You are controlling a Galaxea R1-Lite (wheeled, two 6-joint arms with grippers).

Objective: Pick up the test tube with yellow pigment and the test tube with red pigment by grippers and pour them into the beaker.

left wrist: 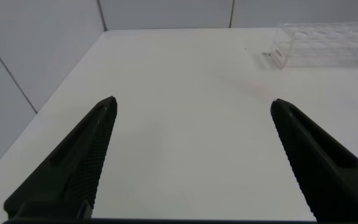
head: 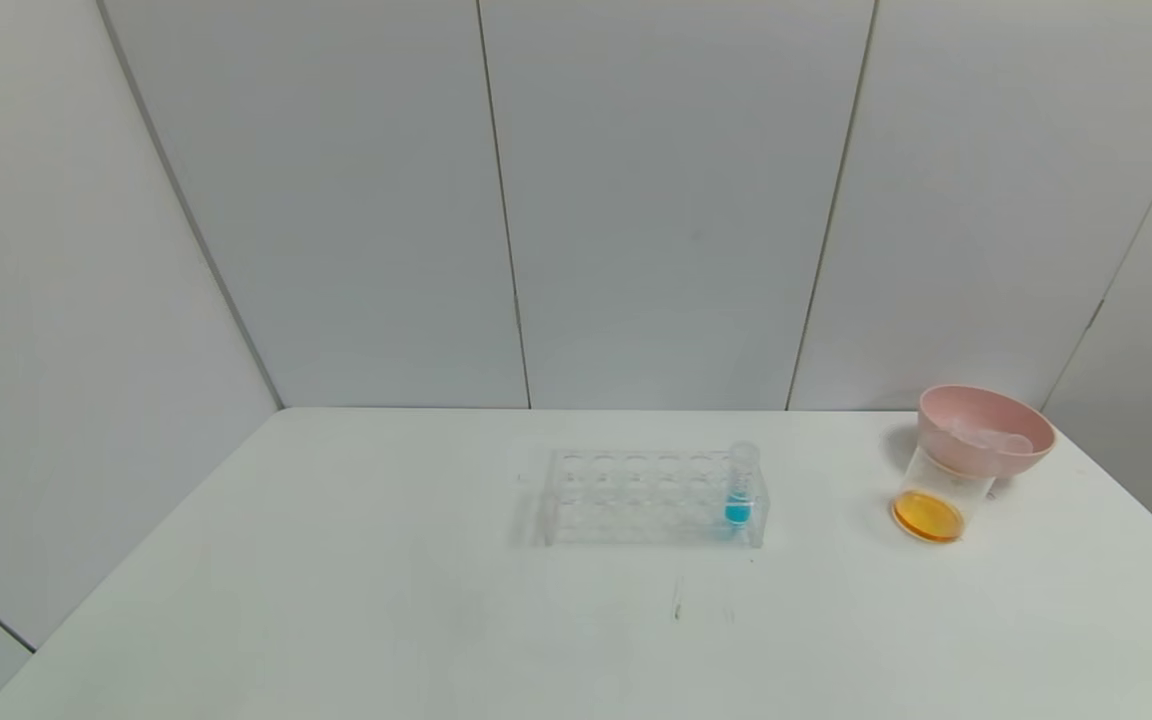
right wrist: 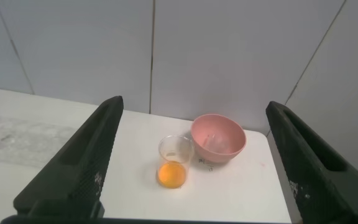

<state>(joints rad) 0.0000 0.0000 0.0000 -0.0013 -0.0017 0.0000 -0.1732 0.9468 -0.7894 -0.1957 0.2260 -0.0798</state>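
Both grippers stand wide open and hold nothing: left gripper (left wrist: 193, 106) over bare table, right gripper (right wrist: 194, 109) facing the beaker (head: 939, 495), which holds orange liquid beside the pink bowl (head: 984, 430). Two empty tubes seem to lie in this bowl; any careless reach could knock the beaker.

one rack (head: 651, 498), one blue tube (head: 740, 487), one beaker (head: 937, 497), one pink bowl (head: 985, 430), two hands

Left hand (left wrist: 193, 106): two black tapered fingers (left wrist: 73, 165), ribbed inner faces. Right hand (right wrist: 194, 106): likewise black, small pale markings noted.
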